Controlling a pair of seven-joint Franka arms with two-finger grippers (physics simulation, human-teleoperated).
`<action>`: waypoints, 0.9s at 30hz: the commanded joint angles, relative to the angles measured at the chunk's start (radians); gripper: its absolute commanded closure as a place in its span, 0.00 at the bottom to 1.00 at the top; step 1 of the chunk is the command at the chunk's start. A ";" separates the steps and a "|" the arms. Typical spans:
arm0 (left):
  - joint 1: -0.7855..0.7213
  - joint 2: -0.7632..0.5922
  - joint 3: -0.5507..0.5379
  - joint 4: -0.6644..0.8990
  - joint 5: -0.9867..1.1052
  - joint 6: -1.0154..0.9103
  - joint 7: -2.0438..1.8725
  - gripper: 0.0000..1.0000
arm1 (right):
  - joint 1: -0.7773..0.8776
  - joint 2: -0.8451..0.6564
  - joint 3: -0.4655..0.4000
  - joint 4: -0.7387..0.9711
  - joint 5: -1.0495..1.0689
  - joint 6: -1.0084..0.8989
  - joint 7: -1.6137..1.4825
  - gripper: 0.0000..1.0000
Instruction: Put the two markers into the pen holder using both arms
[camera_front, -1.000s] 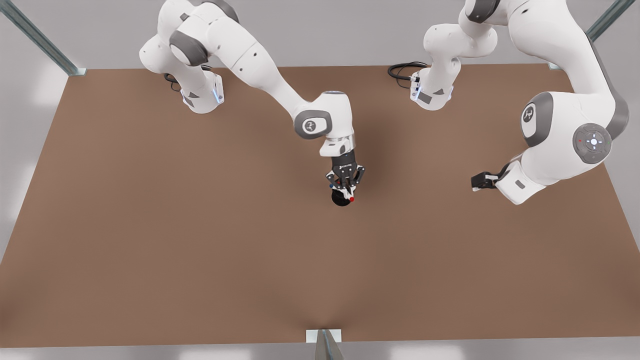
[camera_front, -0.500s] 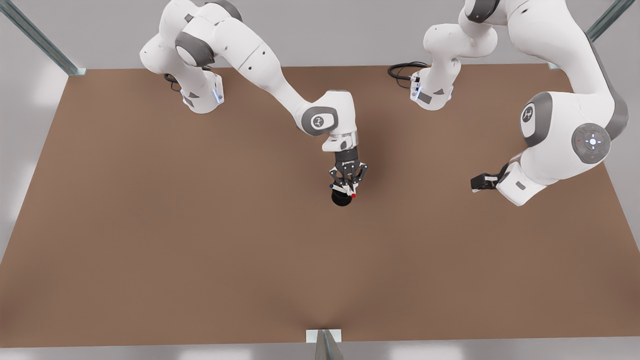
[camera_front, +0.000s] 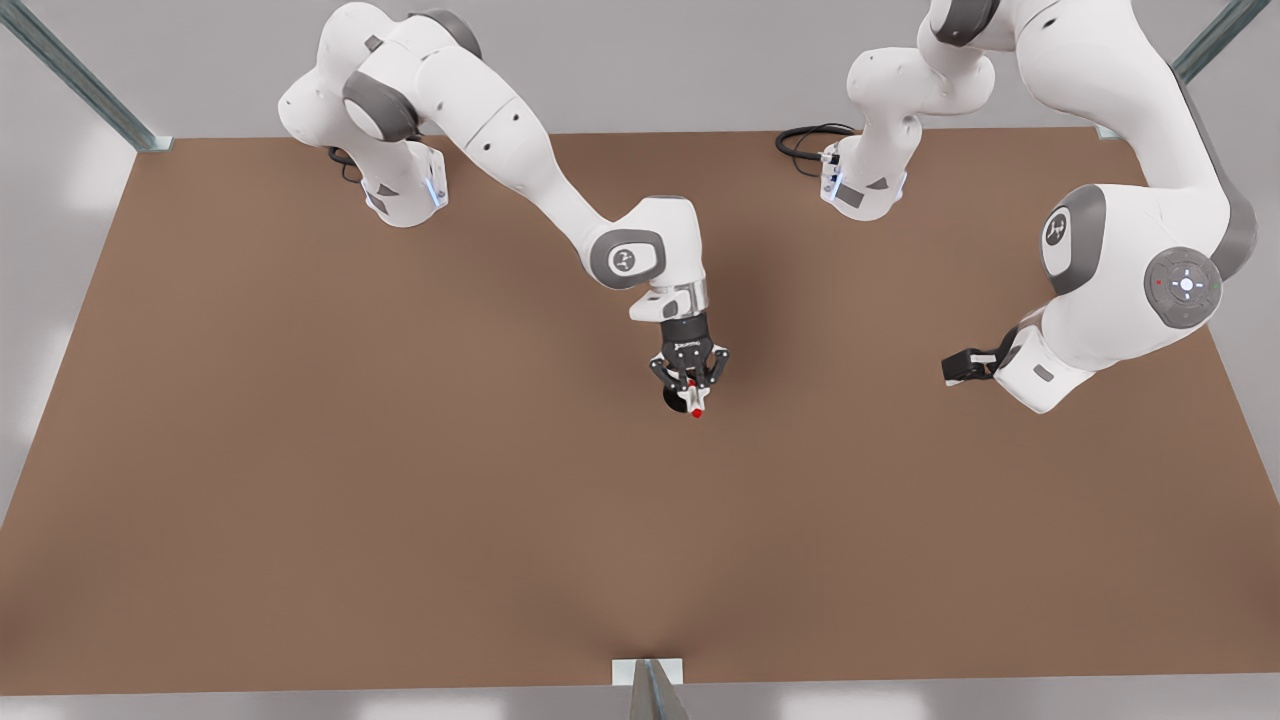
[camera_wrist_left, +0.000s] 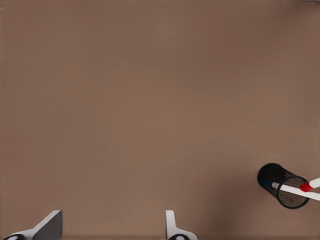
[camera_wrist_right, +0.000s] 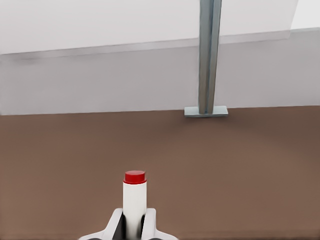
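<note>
Brown table (camera_front: 300, 480), right tool (camera_front: 694, 396) gripping red marker (camera_wrist_right: 134, 200) over pen holder (camera_wrist_left: 280, 184)

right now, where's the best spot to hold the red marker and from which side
The white barrel just under the red cap, side-on across its length: the red marker is thin and straight there, and the right gripper pinches it so above the pen holder. The left gripper waits open.

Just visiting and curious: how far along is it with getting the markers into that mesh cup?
Done: the blue marker already leans inside the pen holder. In hand: the right gripper is shut on the red marker, over the holder. Left to do: dropping it in. The left gripper waits open, off to the side.
</note>
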 joint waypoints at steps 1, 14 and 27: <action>0.000 -0.002 0.000 0.000 0.001 0.000 -0.022 0.00 | 0.004 0.008 0.000 -0.002 -0.001 -0.018 0.110 0.79; 0.002 0.002 0.000 0.000 0.001 0.014 -0.022 0.00 | 0.037 -0.004 0.020 -0.057 -0.030 -0.102 0.163 0.79; 0.002 0.004 0.000 0.000 0.001 0.014 -0.024 0.00 | -0.191 -0.210 0.022 -0.020 0.606 -0.163 -0.615 0.00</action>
